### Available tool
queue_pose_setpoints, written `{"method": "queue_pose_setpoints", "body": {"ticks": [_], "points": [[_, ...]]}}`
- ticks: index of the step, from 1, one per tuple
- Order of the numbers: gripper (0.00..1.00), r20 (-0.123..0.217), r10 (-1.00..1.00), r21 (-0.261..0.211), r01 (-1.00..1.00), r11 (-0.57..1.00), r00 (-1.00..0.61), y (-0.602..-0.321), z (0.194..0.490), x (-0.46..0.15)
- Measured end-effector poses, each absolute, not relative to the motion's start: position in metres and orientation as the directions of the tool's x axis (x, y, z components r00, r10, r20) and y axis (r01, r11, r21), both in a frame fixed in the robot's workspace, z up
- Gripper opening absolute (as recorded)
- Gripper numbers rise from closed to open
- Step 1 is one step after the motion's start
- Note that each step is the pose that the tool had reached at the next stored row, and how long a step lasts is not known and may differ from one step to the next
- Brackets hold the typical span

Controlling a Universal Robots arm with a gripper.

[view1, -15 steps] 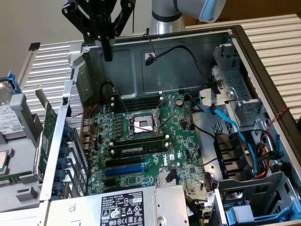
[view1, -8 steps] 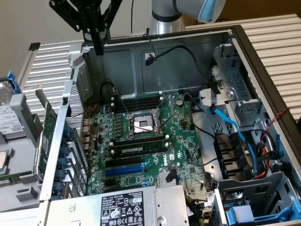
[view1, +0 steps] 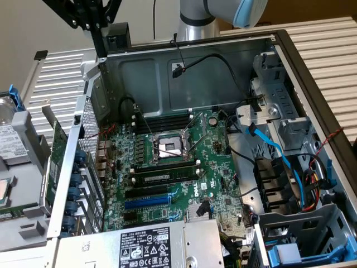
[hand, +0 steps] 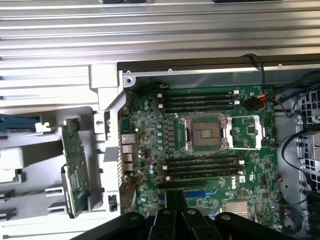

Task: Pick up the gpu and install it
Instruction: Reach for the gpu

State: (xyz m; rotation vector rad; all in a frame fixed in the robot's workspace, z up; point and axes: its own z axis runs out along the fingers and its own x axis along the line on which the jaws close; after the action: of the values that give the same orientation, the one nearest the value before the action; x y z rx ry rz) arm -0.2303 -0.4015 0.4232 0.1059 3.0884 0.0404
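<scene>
The black pincer (view1: 99, 50) hung above the far corner of the open grey steel computer case (view1: 195, 61), its fingers pressed together on nothing. The gpu (view1: 57, 148), a small flat green card with a silver end bracket, stood on edge in a pale grey holder (view1: 33, 206) outside the case, on the exterior view's left, well apart from the pincer. It was probably parked upright so that its top edge could be gripped from above.

The case lay on its side on the ribbed pale metal worktop (hand: 150, 45), likely so that the large green motherboard (view1: 223, 167) faced upward. The blue expansion slot (view1: 146, 202) looked free.

The perforated rear wall of the case (view1: 83, 139) stood between card and slot. The labelled silver power supply (view1: 145, 245) sat just beside the slot. Thin long memory sticks (view1: 167, 176) flanked the open metal processor socket (view1: 170, 148), and black and blue cables (view1: 279, 156) trailed by the drive bays.
</scene>
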Motion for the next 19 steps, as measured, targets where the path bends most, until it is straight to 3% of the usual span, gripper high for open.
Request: {"method": "queue_pose_setpoints", "body": {"ticks": [19], "points": [[0.11, -0.064, 0.068, 0.029, 0.066, 0.997, -0.996, -0.432, 0.424, -0.284]]}}
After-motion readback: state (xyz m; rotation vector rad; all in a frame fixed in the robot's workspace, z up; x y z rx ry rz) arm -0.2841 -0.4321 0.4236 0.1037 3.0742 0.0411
